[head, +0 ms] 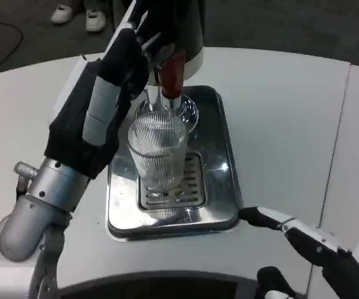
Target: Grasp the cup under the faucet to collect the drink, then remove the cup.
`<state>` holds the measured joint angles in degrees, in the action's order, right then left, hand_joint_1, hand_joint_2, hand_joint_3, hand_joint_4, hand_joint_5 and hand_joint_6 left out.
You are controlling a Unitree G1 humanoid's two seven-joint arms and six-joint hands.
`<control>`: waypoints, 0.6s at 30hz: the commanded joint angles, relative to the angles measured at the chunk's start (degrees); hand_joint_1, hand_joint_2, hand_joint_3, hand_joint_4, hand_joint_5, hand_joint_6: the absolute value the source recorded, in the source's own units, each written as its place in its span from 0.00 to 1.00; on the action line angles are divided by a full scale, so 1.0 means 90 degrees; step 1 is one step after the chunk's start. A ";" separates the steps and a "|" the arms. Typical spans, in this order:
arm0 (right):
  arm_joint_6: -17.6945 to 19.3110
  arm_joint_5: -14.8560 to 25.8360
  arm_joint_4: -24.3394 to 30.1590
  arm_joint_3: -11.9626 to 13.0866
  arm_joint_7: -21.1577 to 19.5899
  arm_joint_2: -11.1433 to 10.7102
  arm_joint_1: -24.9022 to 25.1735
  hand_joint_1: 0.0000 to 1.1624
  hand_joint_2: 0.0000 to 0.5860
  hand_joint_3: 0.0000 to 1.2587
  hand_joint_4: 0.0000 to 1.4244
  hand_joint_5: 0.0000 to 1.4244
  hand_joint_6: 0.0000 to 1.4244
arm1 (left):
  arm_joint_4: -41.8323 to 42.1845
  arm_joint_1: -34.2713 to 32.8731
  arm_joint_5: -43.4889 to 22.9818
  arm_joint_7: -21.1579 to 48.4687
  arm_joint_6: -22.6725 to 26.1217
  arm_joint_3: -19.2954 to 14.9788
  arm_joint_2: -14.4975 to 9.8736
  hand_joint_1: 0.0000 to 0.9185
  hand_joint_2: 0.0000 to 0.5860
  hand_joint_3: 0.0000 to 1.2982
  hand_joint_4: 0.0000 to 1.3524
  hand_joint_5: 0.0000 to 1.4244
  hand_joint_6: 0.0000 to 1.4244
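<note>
Reaching in from the left of the cup (pixel 157 152), the left hand (pixel 129 53) sits up at the red faucet handle (pixel 171 73), above and behind the glass; its fingers lie against the tap area, but whether they grip the handle I cannot tell. The cup itself is a clear ribbed glass standing upright, long axis vertical, on the slotted grate of the steel drip tray (pixel 226 162), directly below the faucet spout. Any drink inside is hard to read through the ribbing; it looks empty or nearly so. To the right of the cup and nearer the camera, the right hand (pixel 291 227) hovers above the tabletop (pixel 279 106) just off the tray's front right corner, fingers stretched out and holding nothing. That hand seems the freer one for the grasp: the cup lies up and to its left, so a sideways approach around the glass wall looks called for, keeping clear of the tray's raised rim.
</note>
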<state>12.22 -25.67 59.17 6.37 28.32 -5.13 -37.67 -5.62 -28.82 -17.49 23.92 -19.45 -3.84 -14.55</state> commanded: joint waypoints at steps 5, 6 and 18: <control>-0.0100 -0.0013 0.0092 -0.0029 -0.0094 0.0000 0.0013 0.23 0.89 0.17 0.14 0.13 0.11 | 0.0027 -0.0185 -0.0084 0.0254 0.0290 0.0021 0.0080 0.00 0.14 0.00 0.00 0.07 0.05; -0.0105 -0.0012 0.0092 -0.0026 -0.0098 -0.0001 0.0013 0.23 0.89 0.17 0.14 0.13 0.11 | 0.0001 -0.0191 -0.0095 0.0297 0.0319 0.0028 0.0087 0.00 0.14 0.00 0.00 0.07 0.05; -0.0160 -0.0061 0.0092 -0.0138 -0.0160 -0.0020 0.0032 0.23 0.88 0.17 0.14 0.13 0.11 | -0.0577 -0.0748 0.0342 0.1351 0.0230 0.0320 -0.0498 0.00 0.14 0.00 0.00 0.09 0.07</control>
<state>11.21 -25.86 59.17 5.43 27.52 -5.18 -37.39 -9.67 -34.50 -17.00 33.37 -17.24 -2.96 -17.53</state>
